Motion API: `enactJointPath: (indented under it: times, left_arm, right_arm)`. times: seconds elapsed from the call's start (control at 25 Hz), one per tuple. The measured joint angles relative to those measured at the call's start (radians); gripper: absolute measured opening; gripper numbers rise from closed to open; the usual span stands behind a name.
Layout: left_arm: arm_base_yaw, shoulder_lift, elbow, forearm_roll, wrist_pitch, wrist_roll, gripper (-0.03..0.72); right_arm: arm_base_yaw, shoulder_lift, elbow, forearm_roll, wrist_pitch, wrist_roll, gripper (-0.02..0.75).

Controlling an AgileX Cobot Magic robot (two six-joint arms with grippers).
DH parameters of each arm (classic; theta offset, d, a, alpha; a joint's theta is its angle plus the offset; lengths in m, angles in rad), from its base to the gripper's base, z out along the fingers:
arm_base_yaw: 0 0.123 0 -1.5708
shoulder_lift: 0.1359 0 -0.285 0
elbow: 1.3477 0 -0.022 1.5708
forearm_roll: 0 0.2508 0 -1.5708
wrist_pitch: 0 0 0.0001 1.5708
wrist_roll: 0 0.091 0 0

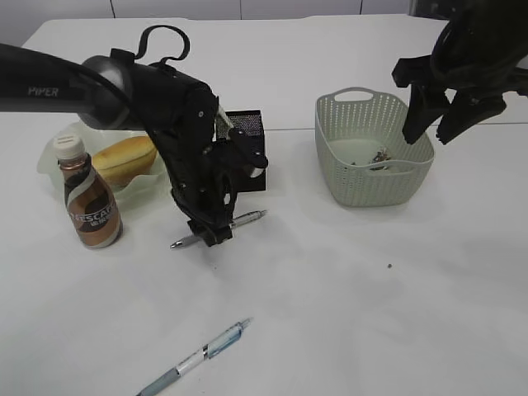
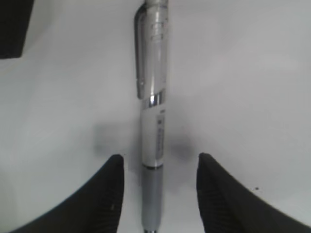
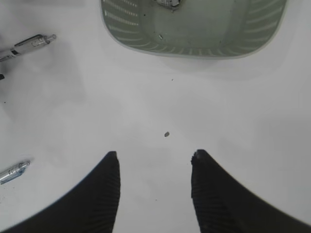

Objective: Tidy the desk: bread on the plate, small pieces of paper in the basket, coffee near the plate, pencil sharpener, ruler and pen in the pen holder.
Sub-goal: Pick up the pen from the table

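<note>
Nearest the camera, a blue-tinted pen [image 1: 198, 357] lies on the white table [image 1: 346, 313], well apart from both my arms. A little farther in, my left gripper [image 1: 208, 233] is down low over a silver pen [image 2: 151, 121], fingers spread apart with the barrel lying between them, and I cannot tell whether either pad touches it. From my left wrist the grey grip section sits right in the gap, clip end pointing away. To the left stands the coffee bottle [image 1: 89, 196], upright, just in front of the plate [image 1: 58, 148] where the bread [image 1: 125, 159] already rests. Behind my left arm, the black mesh pen holder [image 1: 247, 136] stands partly hidden. Over on the right, the green basket [image 1: 373, 186] holds a few small scraps [image 1: 379, 155]. My right gripper [image 1: 429, 128] hangs above the bare table, fingers apart and empty. One tiny speck [image 3: 166, 134] sits on the table near the basket.
</note>
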Motion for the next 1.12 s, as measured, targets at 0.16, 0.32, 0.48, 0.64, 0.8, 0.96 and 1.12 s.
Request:
enactJointPath:
  times: [0.16, 0.32, 0.48, 0.64, 0.8, 0.96, 1.12]
  left_arm:
    - [0.027, 0.0, 0.0, -0.008, 0.0, 0.002, 0.36]
    - [0.039, 0.0, 0.0, -0.051, 0.0, 0.035, 0.36]
    - [0.039, 0.0, 0.0, -0.095, 0.0, 0.07, 0.354]
    - [0.039, 0.0, 0.0, -0.095, -0.011, 0.076, 0.35]
    - [0.039, 0.0, 0.0, -0.101, -0.031, 0.079, 0.345]
    - [0.039, 0.0, 0.0, -0.103, -0.053, 0.079, 0.343]
    - [0.039, 0.0, 0.0, -0.111, -0.063, 0.08, 0.343]
  right_arm:
    - [0.0, 0.0, 0.0, 0.0, 0.0, 0.0, 0.354]
    - [0.0, 0.0, 0.0, 0.002, 0.0, 0.0, 0.354]
    - [0.0, 0.0, 0.0, 0.002, 0.0, -0.005, 0.354]
    - [0.0, 0.0, 0.0, 0.002, 0.0, -0.009, 0.354]
    - [0.0, 0.0, 0.0, 0.002, 0.0, -0.01, 0.354]
    - [0.0, 0.0, 0.0, 0.002, 0.0, -0.014, 0.354]
    - [0.0, 0.0, 0.0, 0.002, 0.0, -0.015, 0.354]
